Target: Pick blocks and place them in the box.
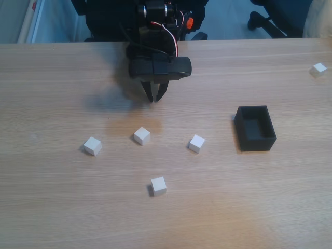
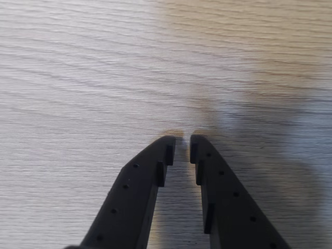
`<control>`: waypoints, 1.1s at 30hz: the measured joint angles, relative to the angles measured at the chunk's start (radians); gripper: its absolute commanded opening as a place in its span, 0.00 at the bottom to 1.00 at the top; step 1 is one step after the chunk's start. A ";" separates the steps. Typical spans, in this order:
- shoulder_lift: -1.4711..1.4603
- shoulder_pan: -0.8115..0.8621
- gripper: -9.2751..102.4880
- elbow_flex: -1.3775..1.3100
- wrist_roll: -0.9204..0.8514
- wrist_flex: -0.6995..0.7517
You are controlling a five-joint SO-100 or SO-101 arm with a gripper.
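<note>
Several white blocks lie on the wooden table in the fixed view: one at the left (image 1: 92,146), one in the middle (image 1: 141,135), one toward the right (image 1: 196,143), one nearer the front (image 1: 158,185) and one far off at the right edge (image 1: 319,68). The black box (image 1: 257,143) stands open-topped at the right, and nothing shows inside it. My gripper (image 1: 155,98) hangs behind the middle block, pointing down. In the wrist view its fingertips (image 2: 182,146) are almost together over bare wood, holding nothing.
The arm's black base and red and white wires (image 1: 168,28) sit at the table's back edge. A chair base (image 1: 264,22) stands on the floor beyond the table.
</note>
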 measured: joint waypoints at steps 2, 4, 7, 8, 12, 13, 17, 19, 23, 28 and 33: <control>0.000 -0.021 0.08 0.000 0.018 0.000; 0.000 -0.092 0.08 0.000 0.066 0.000; 0.000 -0.126 0.08 0.000 0.077 0.000; 0.000 -0.126 0.08 0.000 0.081 0.000; 0.000 -0.126 0.08 0.000 0.083 0.000; 0.000 -0.126 0.08 0.000 0.083 0.000; 0.000 -0.126 0.08 0.000 0.083 0.000; 0.000 -0.126 0.08 0.000 0.083 0.000; 0.000 -0.126 0.08 0.000 0.083 0.000; 0.000 -0.126 0.08 0.000 0.092 0.000; 0.000 -0.126 0.08 0.000 0.098 0.000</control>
